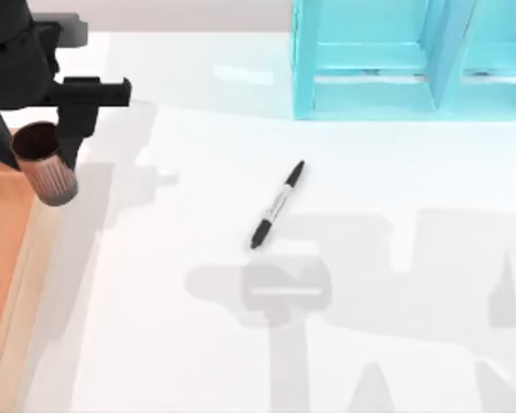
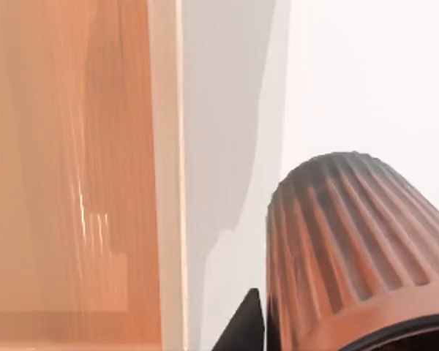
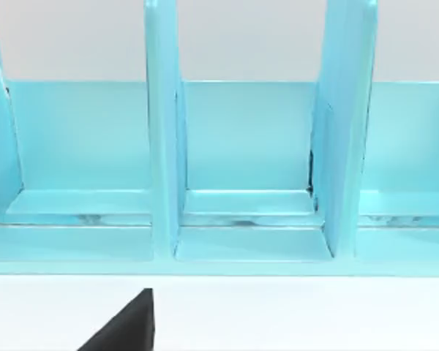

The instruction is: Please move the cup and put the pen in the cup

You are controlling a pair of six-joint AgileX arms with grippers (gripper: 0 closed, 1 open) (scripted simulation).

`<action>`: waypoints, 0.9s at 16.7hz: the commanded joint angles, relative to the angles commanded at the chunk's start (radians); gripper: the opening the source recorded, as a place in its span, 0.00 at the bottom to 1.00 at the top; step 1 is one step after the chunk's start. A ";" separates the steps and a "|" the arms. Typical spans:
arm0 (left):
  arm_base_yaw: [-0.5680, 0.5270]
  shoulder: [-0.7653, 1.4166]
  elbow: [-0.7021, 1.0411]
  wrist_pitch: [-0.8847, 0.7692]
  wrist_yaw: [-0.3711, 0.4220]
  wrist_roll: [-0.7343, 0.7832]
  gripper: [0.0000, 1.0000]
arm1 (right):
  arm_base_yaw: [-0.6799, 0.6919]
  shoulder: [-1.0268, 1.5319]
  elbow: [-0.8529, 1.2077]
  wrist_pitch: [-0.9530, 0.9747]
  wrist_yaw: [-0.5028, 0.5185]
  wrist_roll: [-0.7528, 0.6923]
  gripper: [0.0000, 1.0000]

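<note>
The reddish-brown ribbed cup [image 1: 52, 182] hangs at the table's far left, just off the right rim of the orange-wood tray [image 1: 4, 258]. My left gripper [image 1: 56, 151] is shut on it near its dark mouth. In the left wrist view the cup [image 2: 351, 241] looms close, with one black finger [image 2: 243, 329] beside its wall. The pen [image 1: 278, 205] lies flat and diagonal near the table's middle, black cap toward the front, far right of the cup. A black piece of my right gripper [image 3: 124, 327] shows facing the blue rack.
A light-blue divided rack [image 1: 413, 60] stands at the back right; the right wrist view looks straight into the rack's compartments [image 3: 241, 146]. The tray's pale rim [image 2: 168, 183] runs beside the cup. White tabletop lies between cup and pen.
</note>
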 joint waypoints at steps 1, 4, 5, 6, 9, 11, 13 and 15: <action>-0.014 0.035 0.010 0.027 -0.001 -0.015 0.00 | 0.000 0.000 0.000 0.000 0.000 0.000 1.00; -0.068 0.180 0.038 0.122 -0.002 -0.063 0.00 | 0.000 0.000 0.000 0.000 0.000 0.000 1.00; -0.085 0.216 0.047 0.154 -0.002 -0.078 0.00 | 0.000 0.000 0.000 0.000 0.000 0.000 1.00; -0.098 0.242 0.053 0.180 -0.003 -0.090 0.00 | 0.000 0.000 0.000 0.000 0.000 0.000 1.00; -0.110 0.263 0.057 0.199 -0.003 -0.100 0.00 | 0.000 0.000 0.000 0.000 0.000 0.000 1.00; -0.105 0.263 0.053 0.197 -0.002 -0.098 0.00 | 0.000 0.000 0.000 0.000 0.000 0.000 1.00; -0.105 0.264 0.037 0.211 -0.001 -0.097 0.00 | 0.000 0.000 0.000 0.000 0.000 0.000 1.00; -0.105 0.270 -0.006 0.263 -0.001 -0.097 0.00 | 0.000 0.000 0.000 0.000 0.000 0.000 1.00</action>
